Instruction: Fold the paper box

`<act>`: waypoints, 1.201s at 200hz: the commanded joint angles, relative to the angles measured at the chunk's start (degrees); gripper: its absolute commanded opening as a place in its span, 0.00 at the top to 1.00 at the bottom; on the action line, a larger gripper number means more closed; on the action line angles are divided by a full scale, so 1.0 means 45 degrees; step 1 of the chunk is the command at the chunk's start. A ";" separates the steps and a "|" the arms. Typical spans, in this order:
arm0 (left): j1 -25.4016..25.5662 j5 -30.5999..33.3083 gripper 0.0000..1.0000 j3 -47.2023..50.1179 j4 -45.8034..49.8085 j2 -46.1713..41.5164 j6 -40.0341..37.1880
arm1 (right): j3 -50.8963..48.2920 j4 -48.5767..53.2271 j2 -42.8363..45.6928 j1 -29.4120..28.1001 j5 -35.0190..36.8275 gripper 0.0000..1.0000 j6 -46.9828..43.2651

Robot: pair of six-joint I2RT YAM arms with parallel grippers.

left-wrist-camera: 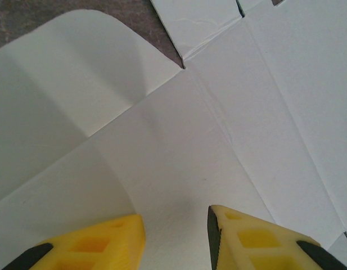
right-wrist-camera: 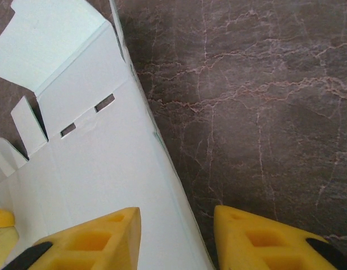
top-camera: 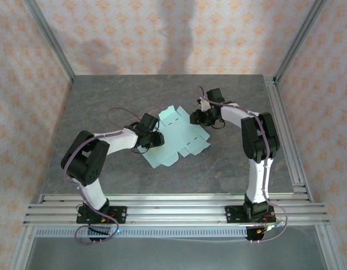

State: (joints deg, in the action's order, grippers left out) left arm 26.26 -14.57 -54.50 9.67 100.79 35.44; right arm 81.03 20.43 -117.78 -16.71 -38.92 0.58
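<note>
**Fold step: getting first grip**

Box [top-camera: 176,138] flat at table [top-camera: 106,112] centre. Left gripper [left-wrist-camera: 174,214] low over its 9 o'clock side, right gripper [right-wrist-camera: 177,209] straddling its 2 o'clock edge. Both part-open, holding nothing. Both reach inward, wrists pitched down. Next, I'd guess: pinch an edge, lift along crease.

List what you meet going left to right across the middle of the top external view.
Left arm's end effector → flat pale mint-green die-cut card paper box → right arm's end effector.
</note>
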 commanded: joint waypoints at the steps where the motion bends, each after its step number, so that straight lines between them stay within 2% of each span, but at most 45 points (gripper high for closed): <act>1: 0.0043 0.0404 0.62 0.0128 0.1035 0.0637 -0.0322 | 0.0332 0.0709 0.0316 -0.0134 0.0044 0.66 -0.0585; 17: 0.0043 0.0386 0.61 0.0116 0.1057 0.0570 -0.0356 | 0.0405 0.0901 0.0261 -0.0134 0.0277 0.73 -0.0963; 51: 0.0041 0.0481 0.60 0.0074 0.1176 0.0497 -0.0361 | 0.0162 0.0925 0.0476 -0.0231 0.1151 0.79 -0.1592; 85: 0.0062 0.0443 0.59 -0.0080 0.1268 0.0492 -0.0346 | -0.0208 0.0824 0.0879 -0.0691 0.2857 0.82 -0.2045; 115: 0.0061 0.0508 0.58 -0.0175 0.1388 0.0416 -0.0322 | -0.1010 0.0172 0.1469 -0.1314 0.4546 0.90 -0.2277; 164: 0.0057 0.0225 0.59 -0.0303 0.1308 0.0580 -0.0388 | -0.2077 -0.1219 0.2323 -0.2613 0.6885 0.90 -0.2238; 198: 0.0053 0.0198 0.58 -0.0362 0.1326 0.0570 -0.0395 | -0.2013 -0.0911 0.2247 -0.3471 0.8247 0.85 -0.2720; 218: 0.0055 0.0184 0.58 -0.0360 0.1285 0.0590 -0.0379 | -0.1971 -0.0858 0.2118 -0.3651 0.8218 0.83 -0.2693; 240: 0.0053 0.0239 0.58 -0.0291 0.1290 0.0561 -0.0434 | -0.2027 -0.1017 0.2337 -0.3662 0.7817 0.76 -0.2516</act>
State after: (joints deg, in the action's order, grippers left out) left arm 26.26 -14.55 -56.21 12.01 101.32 34.41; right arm 72.53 17.04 -109.23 -32.62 -3.99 -10.79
